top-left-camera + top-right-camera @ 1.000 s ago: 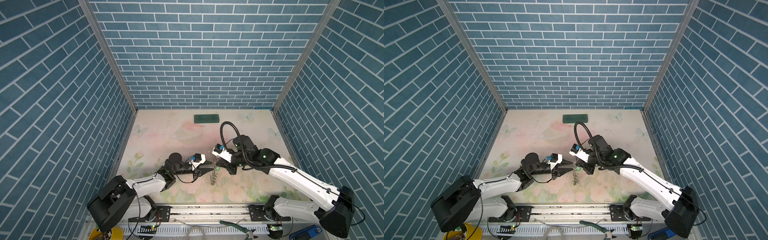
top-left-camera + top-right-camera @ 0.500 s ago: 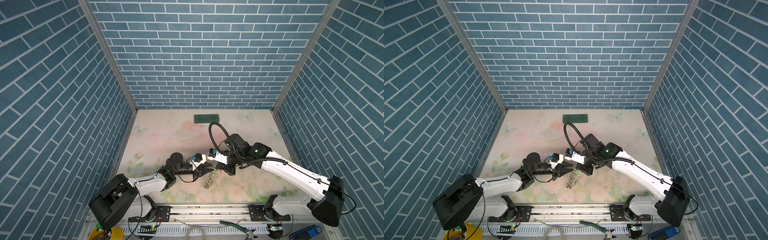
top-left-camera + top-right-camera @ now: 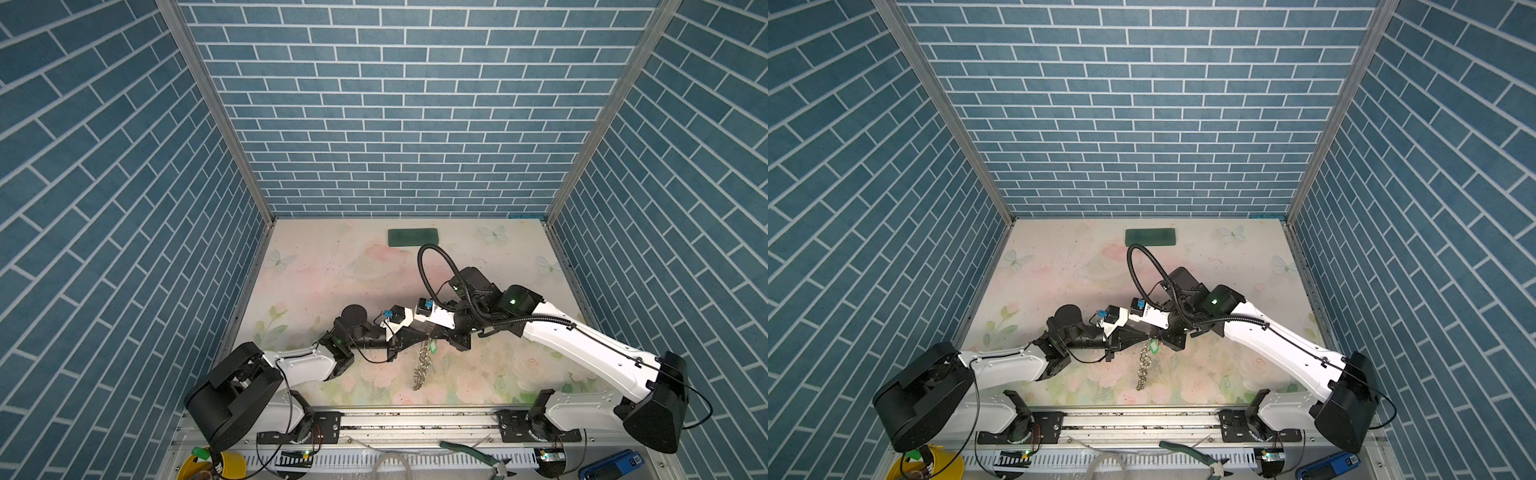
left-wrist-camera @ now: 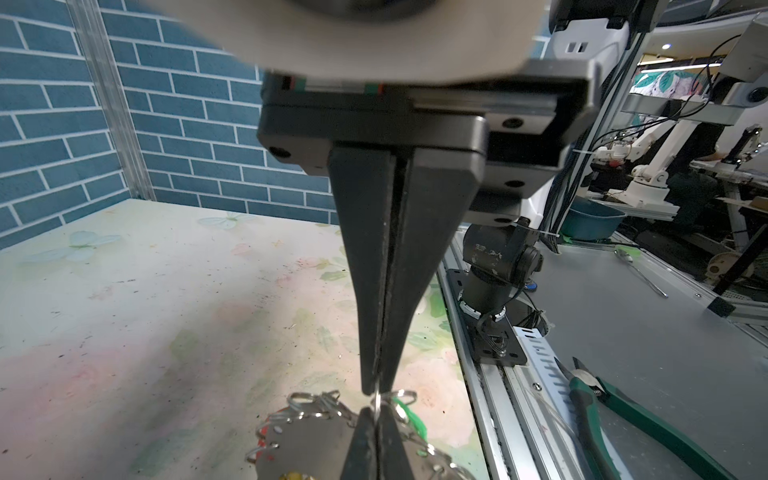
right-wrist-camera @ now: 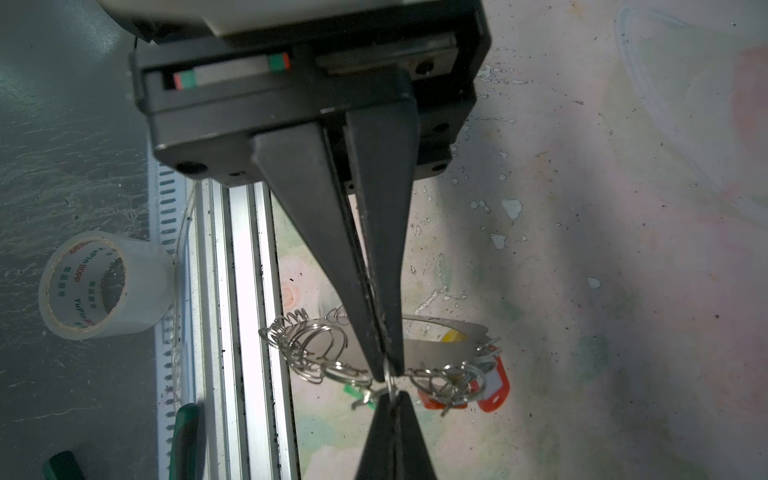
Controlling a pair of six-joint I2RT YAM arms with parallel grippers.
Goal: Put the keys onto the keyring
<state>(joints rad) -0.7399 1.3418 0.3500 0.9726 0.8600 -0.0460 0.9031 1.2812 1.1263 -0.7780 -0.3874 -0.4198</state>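
At the bottom centre of the left wrist view, the left gripper (image 4: pixel 376 388) is pinched shut on a thin split ring of the keyring (image 4: pixel 307 436). The right gripper (image 5: pixel 387 374) is clamped on the same ring, tip to tip. In both top views the keyring is hung beneath them, over the lower middle of the table (image 3: pixel 332 266). A green-tagged key (image 3: pixel 432 345) and a red-tagged key (image 5: pixel 490 390) are seen among the rings. At lower left, a yellow tub (image 3: pixel 220 463) is set; its contents cannot be made out.

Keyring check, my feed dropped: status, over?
Left gripper shut on a keyring split ring. Right gripper shut on same ring, tip to tip. Keyring dangles beneath, tagged keys attached. Nothing in the way.
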